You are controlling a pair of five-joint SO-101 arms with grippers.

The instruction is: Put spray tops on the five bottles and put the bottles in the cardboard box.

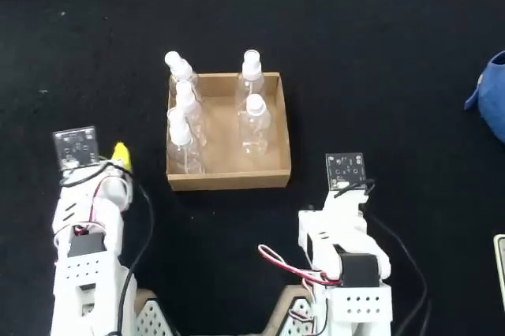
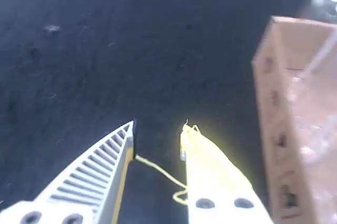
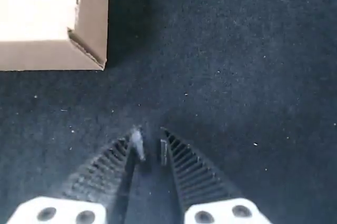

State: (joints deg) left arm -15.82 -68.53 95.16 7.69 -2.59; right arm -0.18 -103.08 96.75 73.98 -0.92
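From above, bottles (image 1: 255,119) in cardboard box (image 1: 229,181), left fingers (image 2: 209,176) apart

High view: even overhead light; black tabletop (image 1: 394,76) matte, soaks up light, almost no cast shadow on it; white spray tops (image 1: 251,58) brightest spots, close to washed out; clear bottles (image 1: 254,127) carry small highlights; cardboard box (image 1: 229,181) evenly lit inside. Right wrist view: box interior burnt out to near white; outer walls duller; darker patch of shadow on tabletop just beside box wall. Left wrist view: yellow finger (image 2: 210,174) of left gripper (image 2: 158,129) glares, edge haloed; tabletop dim behind.
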